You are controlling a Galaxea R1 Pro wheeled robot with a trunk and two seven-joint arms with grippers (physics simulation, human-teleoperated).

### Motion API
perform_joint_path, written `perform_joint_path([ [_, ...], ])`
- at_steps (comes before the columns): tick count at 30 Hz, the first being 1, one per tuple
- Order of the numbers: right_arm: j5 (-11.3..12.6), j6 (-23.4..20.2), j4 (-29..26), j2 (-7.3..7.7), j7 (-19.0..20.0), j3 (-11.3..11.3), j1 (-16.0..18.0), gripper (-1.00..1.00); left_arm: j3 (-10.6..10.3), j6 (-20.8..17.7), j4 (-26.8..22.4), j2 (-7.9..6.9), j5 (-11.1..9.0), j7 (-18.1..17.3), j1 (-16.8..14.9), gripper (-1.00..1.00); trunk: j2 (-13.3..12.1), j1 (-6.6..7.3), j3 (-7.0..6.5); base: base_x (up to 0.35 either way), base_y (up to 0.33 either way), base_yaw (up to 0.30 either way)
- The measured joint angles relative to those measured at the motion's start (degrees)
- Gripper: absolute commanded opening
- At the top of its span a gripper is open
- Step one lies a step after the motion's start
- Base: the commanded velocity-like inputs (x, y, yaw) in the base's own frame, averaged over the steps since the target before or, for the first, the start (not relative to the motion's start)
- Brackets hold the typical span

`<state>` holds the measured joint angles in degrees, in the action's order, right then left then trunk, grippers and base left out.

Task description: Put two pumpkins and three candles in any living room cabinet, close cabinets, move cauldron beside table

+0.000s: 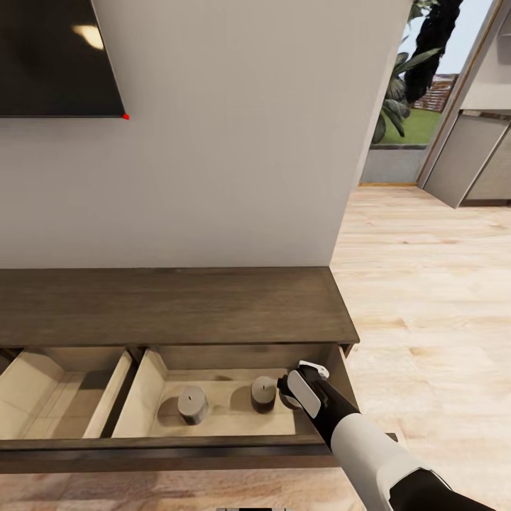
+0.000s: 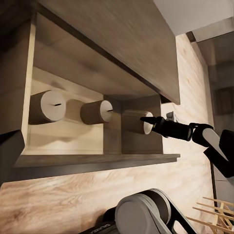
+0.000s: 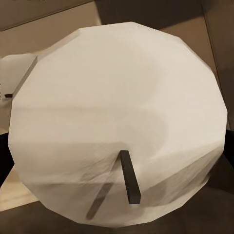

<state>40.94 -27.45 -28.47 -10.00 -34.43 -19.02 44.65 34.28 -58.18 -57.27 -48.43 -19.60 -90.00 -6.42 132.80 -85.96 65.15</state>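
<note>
The dark brown cabinet stands against the wall with two drawers pulled out. Two grey-beige candles stand upright in the right drawer. At that drawer's right end my right gripper is shut on a third candle, whose flat top and dark wick show very close in the right wrist view. The left wrist view looks into the drawer from outside: all three candles in a row, with the right gripper at the last one. The pumpkins and the cauldron are out of view.
The left drawer is open with a pale, bare interior. A dark TV hangs on the wall above. Light wood floor stretches to the right toward a garden doorway and grey units.
</note>
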Motion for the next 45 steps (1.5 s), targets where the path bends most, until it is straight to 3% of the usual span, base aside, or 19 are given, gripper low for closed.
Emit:
perform_joint_path([
  [26,0.0,0.0,-0.1,0.00,0.0,0.0,0.0,-1.00,0.0,0.0,0.0,0.00,0.0,0.0,0.0,1.00,0.0,0.00,0.00,0.024,0.000,0.000],
  [45,0.0,-0.1,-0.2,0.00,0.0,0.0,0.0,-1.00,0.0,0.0,0.0,0.00,0.0,0.0,0.0,1.00,4.8,-2.64,2.15,0.000,0.000,0.000],
])
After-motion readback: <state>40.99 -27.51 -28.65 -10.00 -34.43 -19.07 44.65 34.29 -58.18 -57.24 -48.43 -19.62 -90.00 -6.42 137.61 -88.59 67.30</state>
